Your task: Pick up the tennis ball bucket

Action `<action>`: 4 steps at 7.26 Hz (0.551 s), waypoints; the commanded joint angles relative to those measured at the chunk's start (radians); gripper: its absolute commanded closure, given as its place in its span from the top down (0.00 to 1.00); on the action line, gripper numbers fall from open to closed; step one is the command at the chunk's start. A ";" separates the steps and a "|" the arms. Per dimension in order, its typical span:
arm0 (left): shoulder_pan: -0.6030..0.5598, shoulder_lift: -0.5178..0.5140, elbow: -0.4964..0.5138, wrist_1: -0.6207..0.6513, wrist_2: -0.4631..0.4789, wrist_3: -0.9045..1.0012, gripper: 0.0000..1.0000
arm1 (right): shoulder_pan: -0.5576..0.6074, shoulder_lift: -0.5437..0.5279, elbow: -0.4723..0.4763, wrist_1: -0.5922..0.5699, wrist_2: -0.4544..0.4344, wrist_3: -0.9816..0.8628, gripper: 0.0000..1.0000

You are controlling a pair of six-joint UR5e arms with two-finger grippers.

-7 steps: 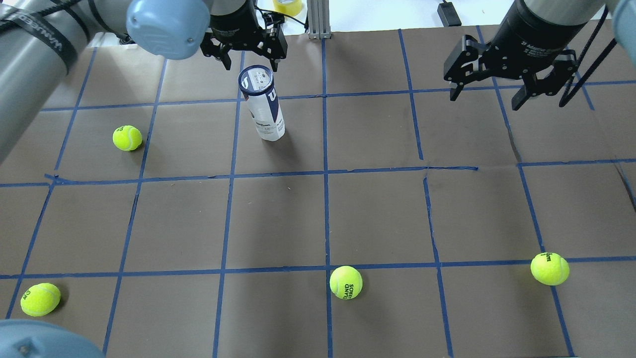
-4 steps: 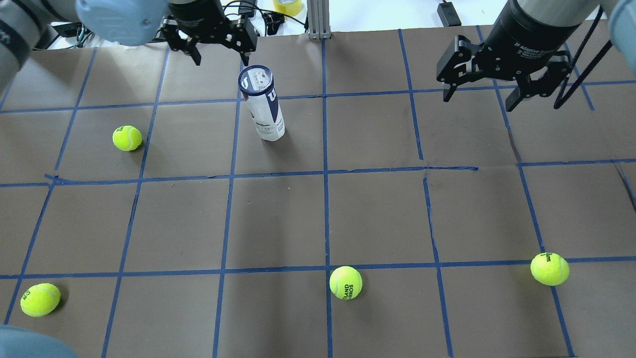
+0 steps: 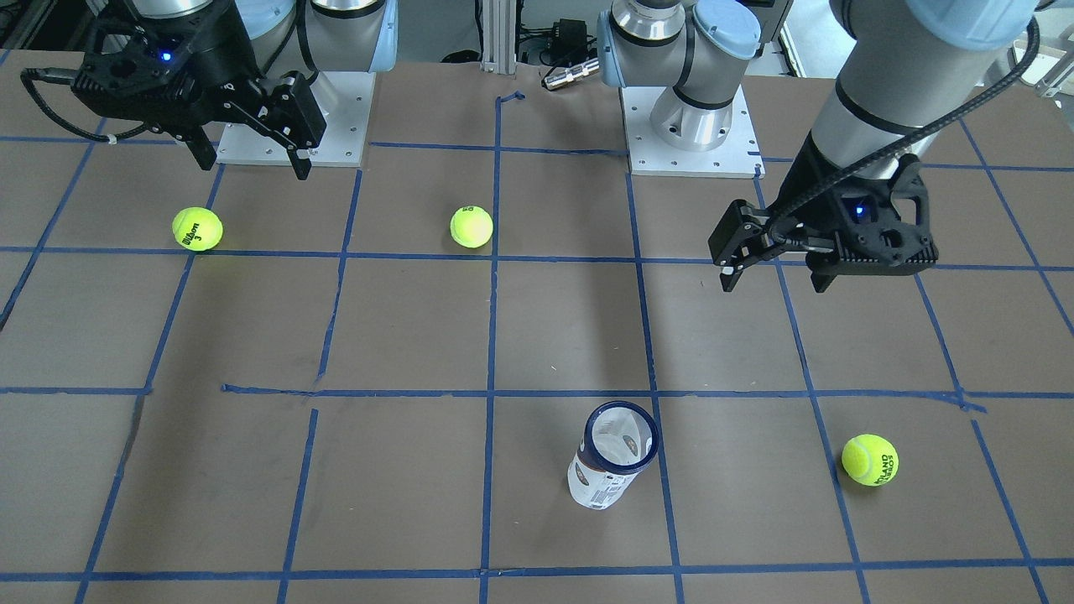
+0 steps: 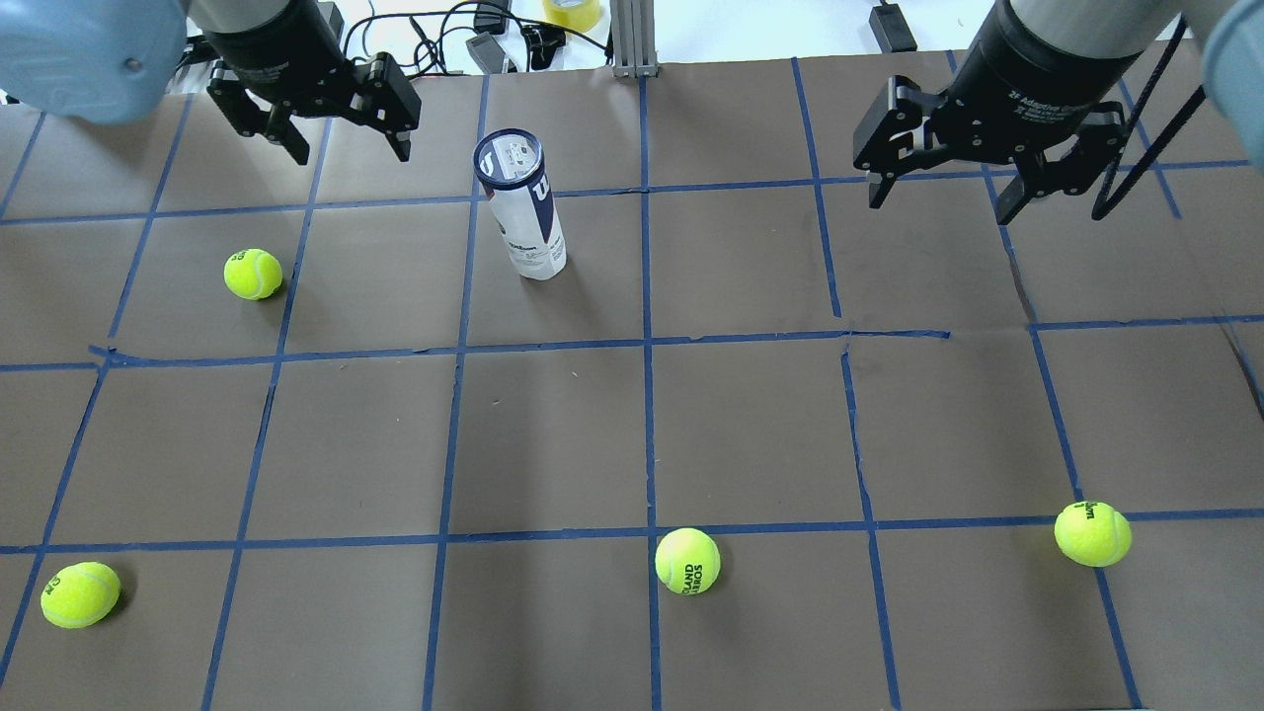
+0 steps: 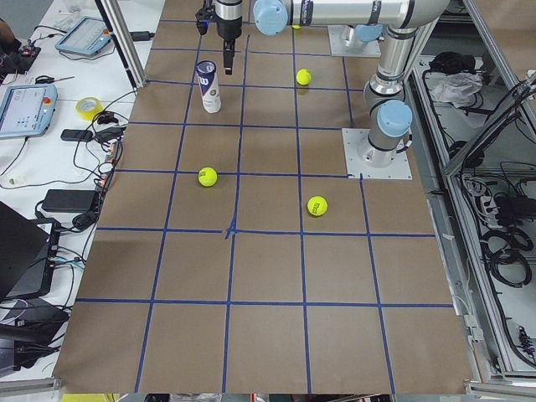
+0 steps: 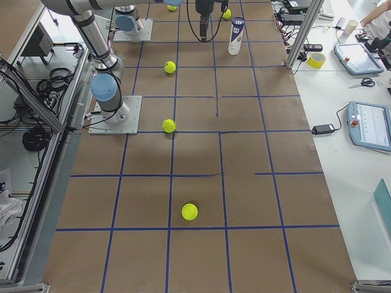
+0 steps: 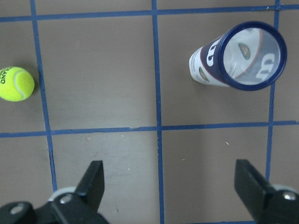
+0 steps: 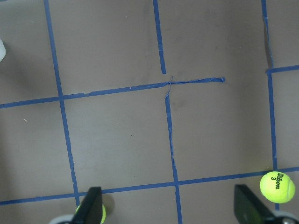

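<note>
While one tennis ball bucket (image 4: 521, 202) stands upright, five tennis balls (image 4: 253, 274) (image 4: 80, 594) (image 4: 687, 561) (image 4: 1092, 533) scattered, left gripper (image 4: 351, 153), right gripper (image 4: 938, 207) both spread wide

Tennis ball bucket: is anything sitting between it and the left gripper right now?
Nothing visible. The tennis ball bucket stands upright with only bare table between it and the open left gripper; the nearest tennis ball lies off that line.

Brown table (image 4: 750, 425), blue tape grid (image 4: 647, 434)

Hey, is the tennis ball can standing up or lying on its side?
Upright: the tennis ball bucket stands on its base on the table, with its dark blue rim on top.
</note>
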 commanded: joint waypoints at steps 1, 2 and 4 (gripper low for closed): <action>0.014 0.085 -0.088 -0.009 -0.008 0.016 1.00 | 0.004 0.017 -0.008 -0.007 -0.006 -0.048 1.00; 0.012 0.107 -0.123 -0.002 -0.003 0.017 1.00 | 0.000 0.019 -0.013 -0.007 -0.006 -0.057 1.00; 0.014 0.110 -0.133 -0.001 -0.005 0.017 1.00 | -0.008 0.020 -0.019 -0.009 -0.009 -0.124 1.00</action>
